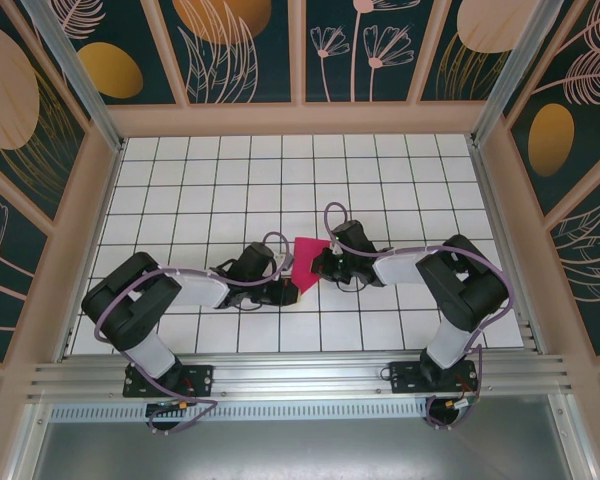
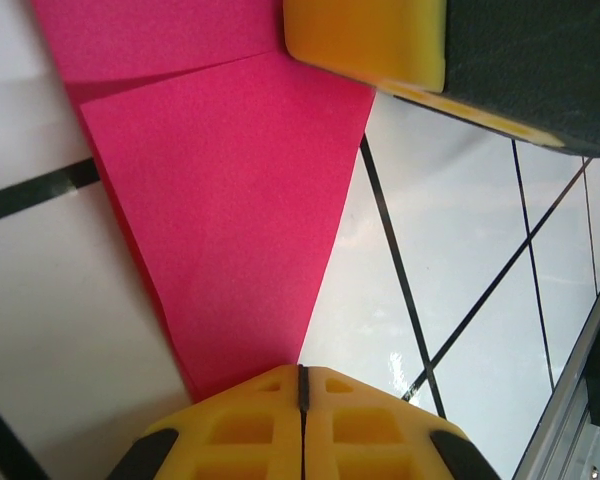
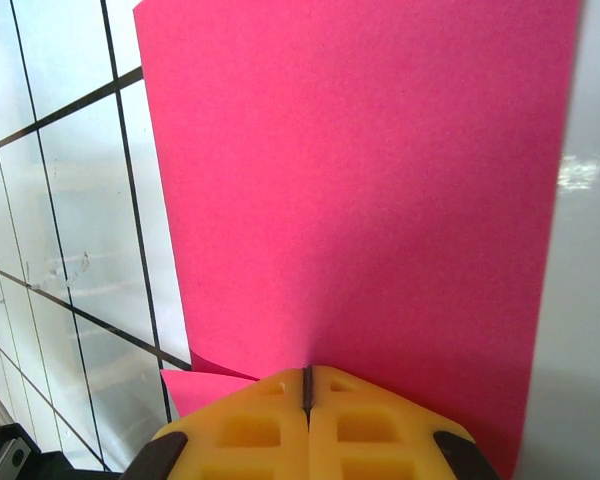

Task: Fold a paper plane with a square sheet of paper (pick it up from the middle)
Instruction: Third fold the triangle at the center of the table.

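**Q:** What is marked at the centre of the overhead view?

**A:** The pink paper [image 1: 305, 260]. It sits near the middle of the white gridded worktop [image 1: 180, 180], between the two claws. From above it is a broad panel on the far side that narrows to a point on the near-left.

**Q:** What is the state of the left claw [image 1: 285, 290]?

**A:** It is closed. In the left wrist view its yellow fingertips [image 2: 240, 425] meet along a thin dark seam with no gap. The narrow tip of the paper runs straight into that seam, so the tip is pinched.

**Q:** And the right claw [image 1: 323, 265]?

**A:** It is also closed, on the paper's right side. In the right wrist view its pads [image 3: 240, 430] press together, and the side edge of the paper enters between them. In the left wrist view this claw appears at the top, with its yellow pad over the paper's right edge.

**Q:** Is the paper a single flat layer?

**A:** No. The left wrist view shows one layer lapped over another, with the overlapping edge crossing the upper left. The right wrist view shows a small pink corner [image 3: 205, 388] protruding from under the main panel beside the pads.

**Q:** Does the paper rest on the worktop?

**A:** That cannot be told. Grid lines show on either side of it, but no view makes the contact clear.
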